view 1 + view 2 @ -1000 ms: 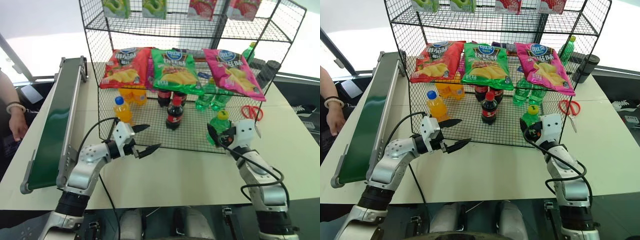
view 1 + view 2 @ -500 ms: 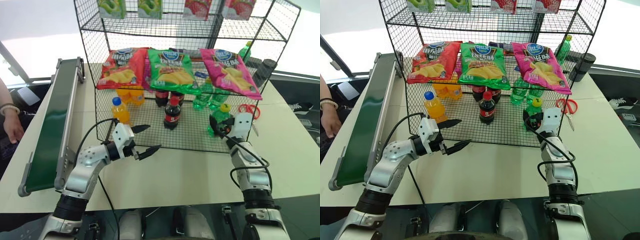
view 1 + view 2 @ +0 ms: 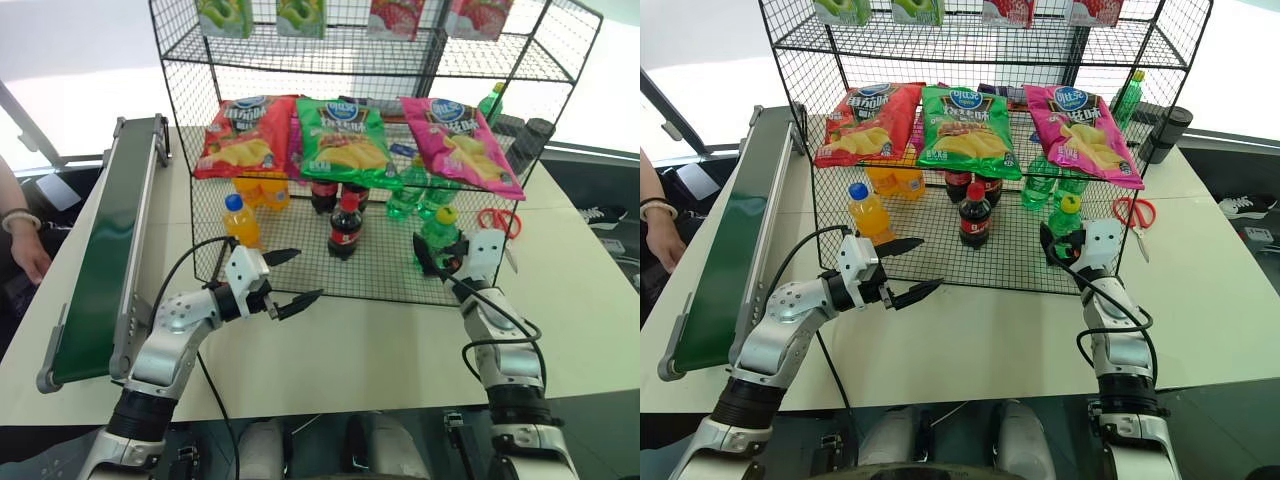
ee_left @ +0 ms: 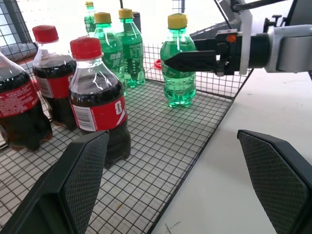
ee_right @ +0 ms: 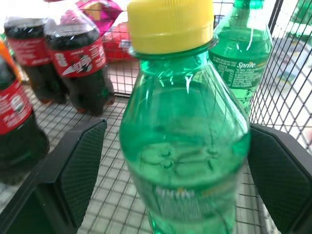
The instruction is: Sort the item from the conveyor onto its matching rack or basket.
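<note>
**Green bottle stands upright on the rack's bottom tier, right hand spread around it**

A pale worktop (image 3: 360,340) carries a tall black wire rack (image 3: 380,60) with several tiers. Along the worktop's left edge runs a long dark-green conveyor (image 3: 105,250) with grey side rails. At the far left edge, a person's hand (image 3: 30,255) rests near the conveyor.

The rack's middle tier holds three crisp bags lying flat: red (image 3: 240,135), green (image 3: 345,140) and pink (image 3: 460,140). The bottom tier holds bottles in groups: an orange bottle (image 3: 241,221) on the left, cola bottles (image 4: 97,100) with red caps in the middle, and green bottles (image 4: 122,46) towards the right and back. Red scissors (image 3: 500,222) lie on the worktop just beyond the rack's right side.

The green bottle (image 5: 187,141) with a yellow cap stands upright near the front right corner of the bottom tier. The right hand (image 3: 437,255) is released: its two black fingers sit either side of the bottle with gaps showing.

The left hand (image 3: 285,278) hovers over the worktop just in front of the rack, its fingers (image 3: 298,300) spread wide and empty.
</note>
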